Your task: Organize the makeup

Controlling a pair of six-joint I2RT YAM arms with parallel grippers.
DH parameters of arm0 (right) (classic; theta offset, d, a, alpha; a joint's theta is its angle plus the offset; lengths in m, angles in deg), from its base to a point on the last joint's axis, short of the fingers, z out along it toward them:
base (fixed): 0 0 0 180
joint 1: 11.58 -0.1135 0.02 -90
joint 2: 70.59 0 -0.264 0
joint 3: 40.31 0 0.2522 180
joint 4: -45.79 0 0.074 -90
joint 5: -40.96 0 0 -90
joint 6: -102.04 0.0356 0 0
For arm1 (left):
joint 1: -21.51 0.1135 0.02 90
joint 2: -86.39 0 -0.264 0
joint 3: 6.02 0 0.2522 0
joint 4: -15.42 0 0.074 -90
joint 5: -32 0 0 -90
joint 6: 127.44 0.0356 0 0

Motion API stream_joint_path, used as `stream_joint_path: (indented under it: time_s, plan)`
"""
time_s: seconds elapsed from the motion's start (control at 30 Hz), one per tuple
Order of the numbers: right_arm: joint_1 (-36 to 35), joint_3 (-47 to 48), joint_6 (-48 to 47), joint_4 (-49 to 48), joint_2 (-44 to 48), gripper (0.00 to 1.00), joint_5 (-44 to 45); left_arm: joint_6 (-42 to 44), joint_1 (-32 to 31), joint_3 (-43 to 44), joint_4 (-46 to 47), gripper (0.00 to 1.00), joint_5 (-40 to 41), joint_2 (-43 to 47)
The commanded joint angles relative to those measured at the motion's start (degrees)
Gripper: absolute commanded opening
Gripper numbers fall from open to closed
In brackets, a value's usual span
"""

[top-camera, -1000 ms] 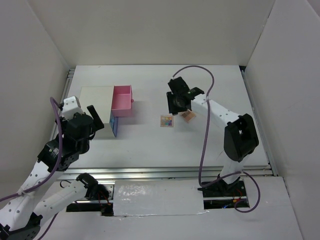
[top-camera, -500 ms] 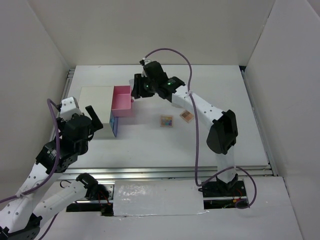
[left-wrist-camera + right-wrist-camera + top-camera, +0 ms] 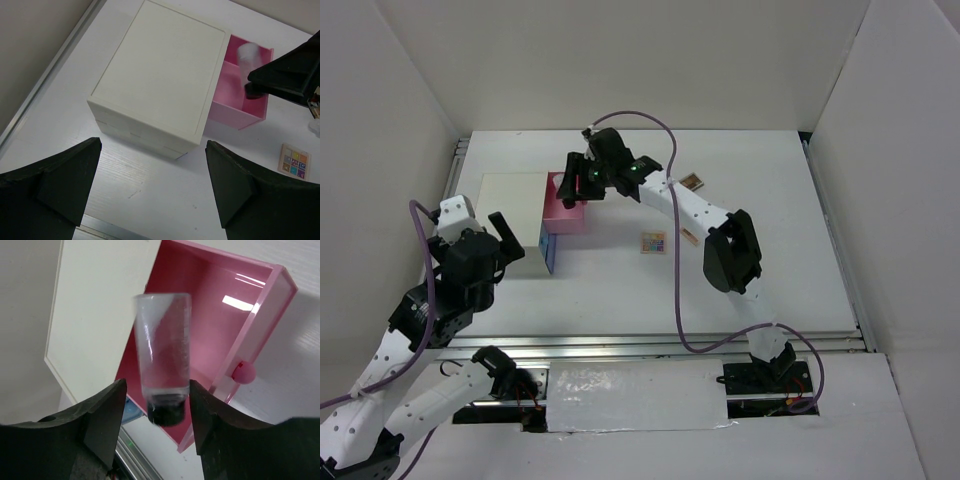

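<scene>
A tiny clear bottle with a black cap [image 3: 164,355] hangs blurred between the spread fingers of my right gripper [image 3: 156,387]; there is a gap at its left side. It is above the open pink drawer [image 3: 210,315]. In the top view the right gripper [image 3: 572,185] reaches over that drawer [image 3: 565,218]. The left wrist view shows the bottle [image 3: 247,55] as a white blur over the drawer [image 3: 235,112]. A multicoloured palette [image 3: 653,242] lies mid-table. A brown palette [image 3: 692,181] lies farther back. My left gripper [image 3: 152,150] is open and empty, near the white box [image 3: 160,75].
The white box [image 3: 510,195] stands at the left, with a blue drawer [image 3: 549,252] slightly out below the pink one. A small palette [image 3: 688,236] lies partly under my right arm. White walls enclose the table on three sides.
My right arm swung left from the palettes at mid-table to over the pink drawer. The left arm has barely moved.
</scene>
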Motion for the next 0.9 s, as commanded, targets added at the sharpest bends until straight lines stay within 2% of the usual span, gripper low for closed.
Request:
stream_joint_path:
  time_s: [0.0, 0.1, 0.23, 0.33, 0.4, 0.43, 0.47, 0.53, 0.57, 0.63, 0.73, 0.77, 0.83, 0.87]
  plan:
    - [-0.78, 3.76, 0.10, -3.96, 1.26, 0.67, -2.27, 1.15, 0.19, 0.21, 2.08, 0.99, 0.40, 0.29]
    - [-0.87, 3.23, -0.34, -4.22, 2.22, 0.83, -2.27, 1.24, 0.19, 0.21, 2.17, 0.99, 0.31, 0.29]
    - [-0.70, 4.98, -2.53, -2.30, 4.24, 0.86, -0.61, 1.24, 0.19, 0.21, 2.17, 0.99, 0.31, 0.29]
    - [1.92, 3.68, -5.44, 1.13, 7.93, 0.87, 4.47, 1.24, 0.19, 0.21, 2.17, 0.99, 0.31, 0.11]
    - [4.92, -0.53, -4.83, 1.75, 10.91, 0.90, 11.06, 1.15, 0.19, 0.30, 1.91, 0.99, 0.32, 0.11]
    - [7.80, -5.42, -3.78, 1.84, 13.71, 0.99, 14.04, 1.15, 0.19, 0.30, 1.91, 0.99, 0.23, 0.37]
    - [9.14, -7.56, -3.25, 3.06, 14.78, 1.00, 20.95, 1.24, 0.19, 0.30, 2.08, 0.99, 0.05, 0.46]
    - [11.86, -11.44, -2.63, 5.86, 16.20, 1.00, 27.14, 1.42, 0.19, 0.12, 2.43, 0.99, -0.30, 0.90]
    - [12.40, -13.10, -2.98, 6.93, 16.11, 1.00, 34.13, 1.68, 0.28, 0.12, 2.69, 1.00, -0.56, 1.08]
    - [13.36, -13.47, -4.99, 10.34, 14.98, 1.00, 37.53, 1.77, 0.19, 0.03, 2.87, 0.99, -0.83, 1.08]
    - [14.86, -14.43, -15.52, 11.60, 13.13, 0.99, 37.46, 1.59, 0.19, 0.12, 2.61, 0.99, -0.65, 0.82]
    - [14.95, -18.87, -23.56, 9.60, 14.78, 0.99, 34.41, 1.59, 0.19, 0.12, 2.52, 0.99, -0.65, 0.73]
    - [15.56, -24.34, -30.19, 2.83, 17.68, 0.99, 31.41, 1.68, 0.19, -0.05, 2.70, 0.99, -0.74, 0.73]
    - [17.39, -28.46, -36.67, 1.07, 20.57, 1.00, 23.47, 1.77, 0.19, -0.06, 2.87, 0.99, -1.00, 0.64]
